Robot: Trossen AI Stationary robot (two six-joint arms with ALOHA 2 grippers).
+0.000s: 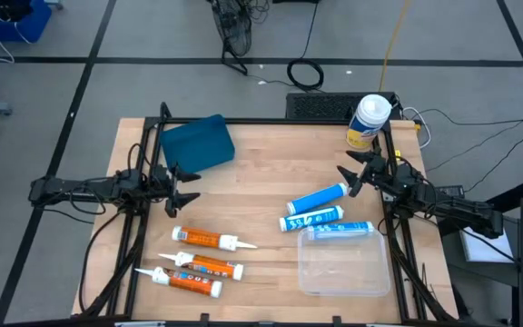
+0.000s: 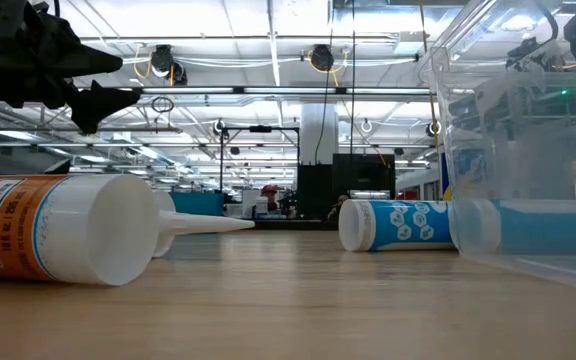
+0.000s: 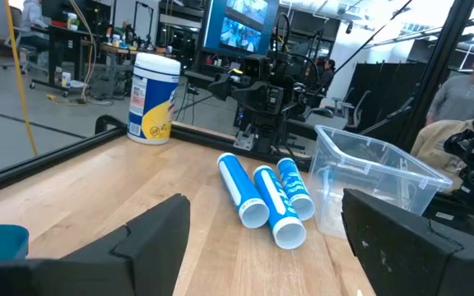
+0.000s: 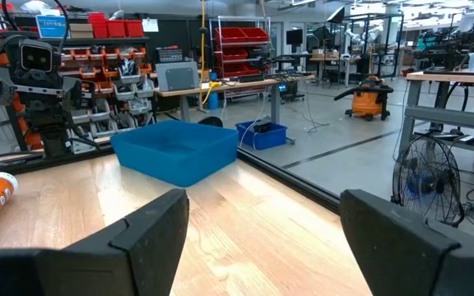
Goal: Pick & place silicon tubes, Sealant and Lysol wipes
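Both arms idle above the desk [image 1: 261, 159], nothing held. Left tool [image 1: 185, 185] hangs with fingers spread wide, between the blue bin [image 1: 196, 143] and the orange tubes. Right tool [image 1: 352, 173] is likewise wide open, just below the Lysol wipes [image 1: 369, 121] in the high view.

Landmark: clear tub [image 1: 343, 263].
- Three blue tubes [image 1: 317, 201] lie just beside the tub, on the side toward the wipes; the nearest one appears to touch the tub wall.
- Three orange tubes [image 1: 202, 239] lie well apart from the tub, toward the left arm.
- Lysol wipes stand upright at the far desk edge, beyond the tub and blue tubes.
- Tub looks empty; no item placed yet.

Handling, judged:
- Tubes: rigid cylinders, moderately heavy, smooth, prone to roll. Grip across mid-barrel, not the thin nozzle.
- Wipes canister: fatter, light for its size, glossy label could slip, tips easily. Grip the body below the domed lid, fingers near full spread.
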